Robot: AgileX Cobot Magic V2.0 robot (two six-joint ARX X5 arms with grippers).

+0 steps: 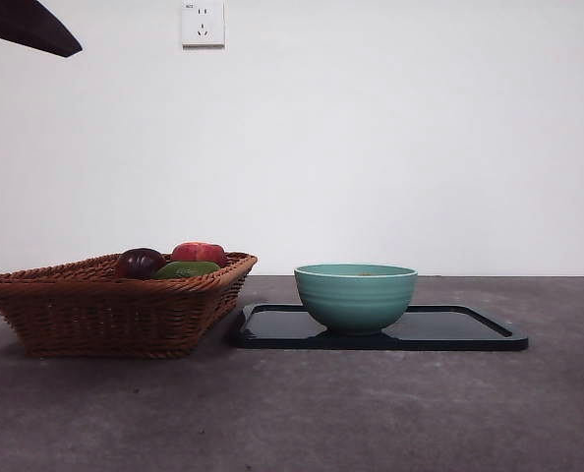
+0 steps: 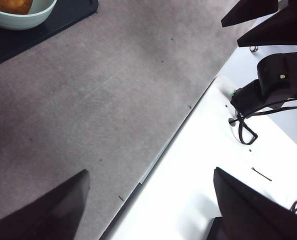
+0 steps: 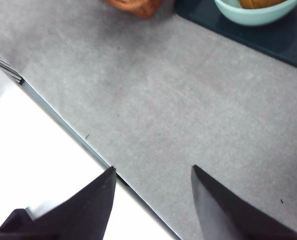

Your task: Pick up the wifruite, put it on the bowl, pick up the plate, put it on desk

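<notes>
Teal ceramic, the bowl [image 1: 356, 294] stands on the dark tray [image 1: 469, 332] on the desk [image 1: 371, 413], beside the wicker basket [image 1: 115, 310]. The wifruite [image 2: 11, 5] lies inside it. My left gripper [image 2: 148, 210] and right gripper [image 3: 153, 200] both hang over the desk's edge, jaws open, holding nothing

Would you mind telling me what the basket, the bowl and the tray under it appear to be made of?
The basket looks like woven wicker: brown interlaced strands, matte. The bowl seems glazed ceramic: teal, faint horizontal ribs, a smooth pale rim, soft sheen. The tray is probably plastic or lacquered wood; it is flat, dark and glossy, reflecting the bowl, so the look leaves it open.
</notes>
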